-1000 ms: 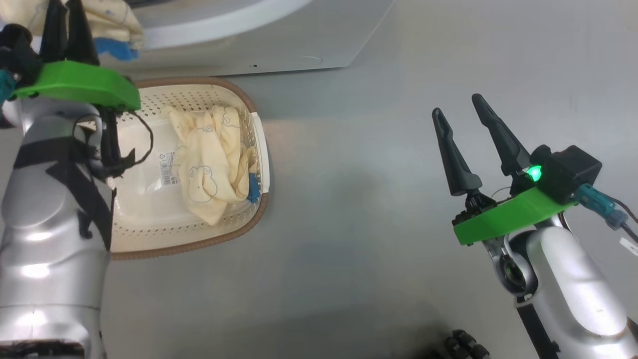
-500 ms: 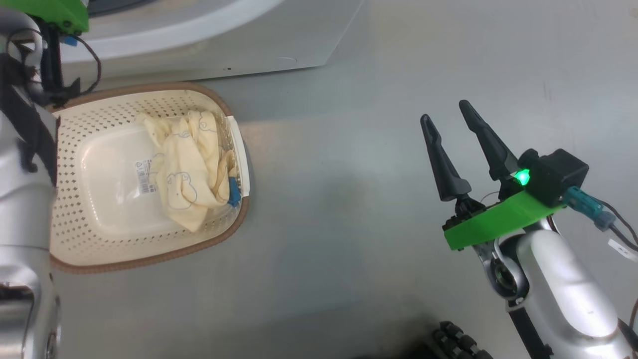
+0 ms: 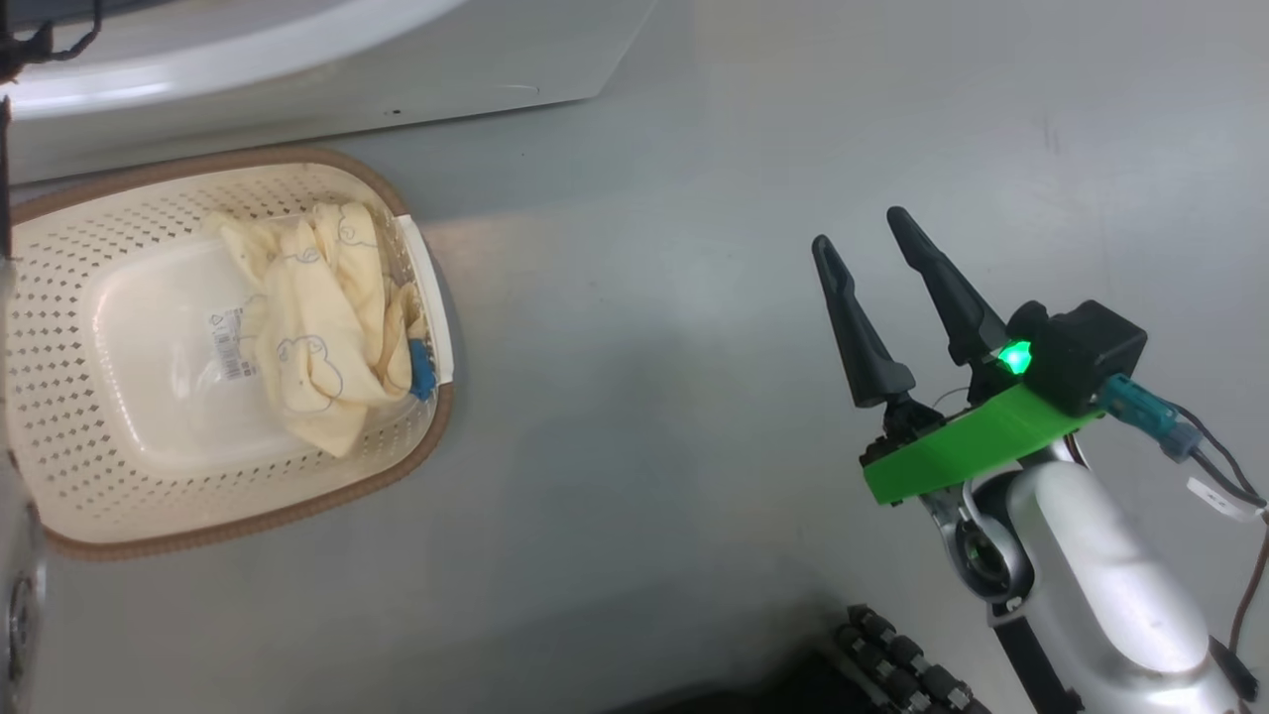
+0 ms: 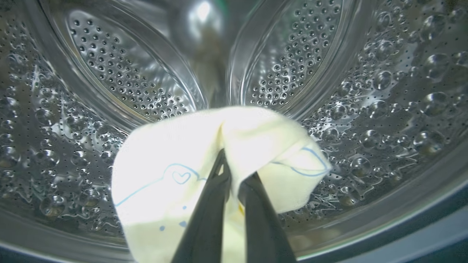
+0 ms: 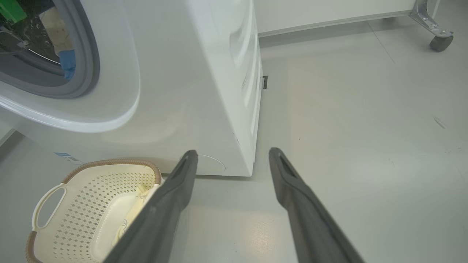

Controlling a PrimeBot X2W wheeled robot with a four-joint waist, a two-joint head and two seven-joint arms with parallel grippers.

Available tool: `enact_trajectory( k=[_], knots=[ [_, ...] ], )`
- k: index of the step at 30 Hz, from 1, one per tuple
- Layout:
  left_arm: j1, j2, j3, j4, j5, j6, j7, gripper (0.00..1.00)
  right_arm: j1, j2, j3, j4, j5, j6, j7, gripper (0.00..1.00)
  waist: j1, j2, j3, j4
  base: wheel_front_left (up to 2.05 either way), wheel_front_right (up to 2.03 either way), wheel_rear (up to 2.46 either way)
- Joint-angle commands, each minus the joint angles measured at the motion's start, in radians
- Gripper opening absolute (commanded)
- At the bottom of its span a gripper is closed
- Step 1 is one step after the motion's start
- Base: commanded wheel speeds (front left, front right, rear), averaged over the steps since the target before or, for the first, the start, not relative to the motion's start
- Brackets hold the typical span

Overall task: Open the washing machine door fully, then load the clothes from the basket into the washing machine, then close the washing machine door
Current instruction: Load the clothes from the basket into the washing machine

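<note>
Inside the perforated steel drum [image 4: 120, 73], the left gripper [image 4: 232, 171], lower centre, pinches a yellow garment [image 4: 175, 160] at a fold; it looks limp and light. The right gripper [image 3: 860, 230] stands wide, empty.

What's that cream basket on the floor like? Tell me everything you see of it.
The basket is small, rounded-rectangular, seemingly cream plastic, its walls pierced with diamond holes under a brown rim, with white side handles. It sits upright on the grey floor, just before the washing machine. Pale yellow clothes lie heaped at one end, beside a label sticker on its bottom.
</note>
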Motion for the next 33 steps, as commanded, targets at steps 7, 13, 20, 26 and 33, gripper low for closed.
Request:
enact_trajectory(
  k=[7,13,20,26,33],
  knots=[
    [-0.12,0.084,-0.03,0.036,0.012,-0.003,0.023,0.0,0.032,0.009,0.019,-0.028,0.008,-0.003,-0.01,1.0,-0.0002,0.0,0.045,-0.011,0.0,0.0,0.0],
    [-0.187,0.094,-0.072,0.064,0.019,-0.003,0.01,0.0,0.035,0.013,0.028,-0.031,0.008,-0.003,-0.01,1.0,-0.0002,0.0,0.095,-0.011,0.0,0.0,0.0],
    [-0.242,0.112,-0.118,0.086,0.021,-0.003,-0.056,0.0,0.042,0.017,0.037,-0.036,0.008,-0.003,-0.01,1.0,-0.0002,0.0,0.12,-0.017,0.0,0.0,0.0],
    [-0.271,0.136,-0.162,0.044,0.053,-0.003,-0.147,0.0,0.043,0.016,0.046,-0.037,0.013,-0.003,-0.01,1.0,-0.0002,0.0,0.131,-0.026,0.0,0.0,0.0],
    [-0.235,0.133,-0.165,0.096,0.004,-0.003,-0.152,0.0,0.042,0.011,0.054,-0.032,0.016,-0.003,-0.01,1.0,-0.0002,0.0,0.127,-0.032,0.0,0.0,0.0]
  ],
)
